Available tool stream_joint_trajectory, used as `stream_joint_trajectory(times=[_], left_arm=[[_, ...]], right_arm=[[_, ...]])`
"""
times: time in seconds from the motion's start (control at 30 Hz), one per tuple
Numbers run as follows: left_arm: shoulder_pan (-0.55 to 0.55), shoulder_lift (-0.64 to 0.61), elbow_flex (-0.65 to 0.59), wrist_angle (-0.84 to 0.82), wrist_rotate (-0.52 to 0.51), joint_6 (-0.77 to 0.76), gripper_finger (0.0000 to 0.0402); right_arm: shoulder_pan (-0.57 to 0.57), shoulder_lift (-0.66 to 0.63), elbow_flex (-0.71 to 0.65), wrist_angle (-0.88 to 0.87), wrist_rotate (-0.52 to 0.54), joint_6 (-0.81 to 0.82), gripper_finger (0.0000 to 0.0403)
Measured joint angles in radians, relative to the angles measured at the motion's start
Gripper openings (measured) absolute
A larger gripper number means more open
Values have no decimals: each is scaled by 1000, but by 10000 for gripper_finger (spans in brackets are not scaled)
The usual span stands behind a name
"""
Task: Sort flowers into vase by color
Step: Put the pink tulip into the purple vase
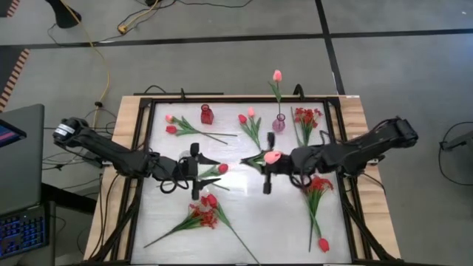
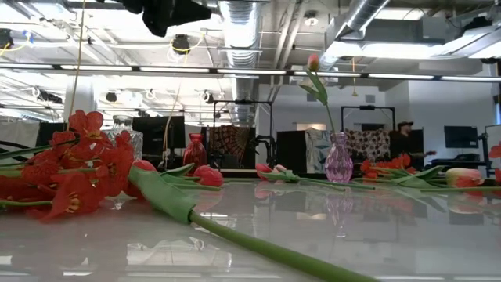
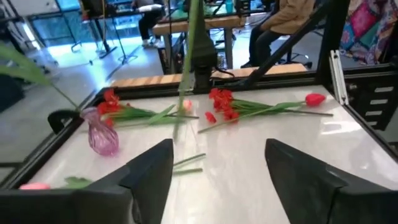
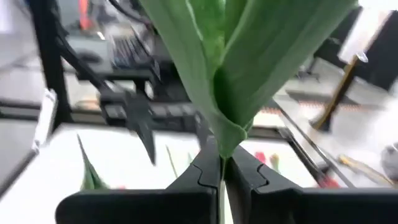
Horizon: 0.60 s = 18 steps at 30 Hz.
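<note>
My right gripper (image 1: 259,161) (image 4: 221,171) hangs above the table's middle, shut on a pink tulip (image 1: 272,157) with broad green leaves (image 4: 249,56). My left gripper (image 1: 213,170) (image 3: 219,149) faces it from the left, open, with nothing between its fingers. The tulip's stem (image 3: 188,68) shows upright in front of the left gripper. A purple vase (image 1: 278,123) (image 2: 338,160) at the back holds one pink tulip (image 1: 277,75). A red vase (image 1: 206,114) stands at the back left. Other tulips and red sprays (image 1: 203,216) lie flat on the table. My right gripper pinches the pink tulip's green stem (image 4: 221,163) between its two fingers, just below the base of the leaves. The fingers come nearly level from the table's right and lie across the stem. The tulip stands roughly upright and is lifted clear of the table.
A red tulip (image 1: 223,168) shows just in front of my left gripper. Red sprays lie at the back right (image 1: 307,117), right (image 1: 318,185) and front left. A clear vase (image 2: 124,133) stands on the left. A black frame (image 1: 140,148) rims the table. People sit beyond the table.
</note>
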<state>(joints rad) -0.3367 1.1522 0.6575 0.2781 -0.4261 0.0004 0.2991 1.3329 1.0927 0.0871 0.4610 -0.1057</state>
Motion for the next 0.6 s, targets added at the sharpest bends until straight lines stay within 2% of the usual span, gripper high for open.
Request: stream_joint_trajectory(times=[0.13,0.3,0.47,0.6], left_arm=[[0,-10,0,-27,0,-37,251],[0,-7,0,-66,1,-62,250],[0,-6,0,-82,1,-77,250],[0,-6,0,-83,1,-84,250]], right_arm=[[-23,-93,-10,-167,101,51,34],[-60,-224,-59,-273,191,100,29],[-122,-350,-145,-296,373,119,36],[-215,-416,-227,-245,399,144,30]])
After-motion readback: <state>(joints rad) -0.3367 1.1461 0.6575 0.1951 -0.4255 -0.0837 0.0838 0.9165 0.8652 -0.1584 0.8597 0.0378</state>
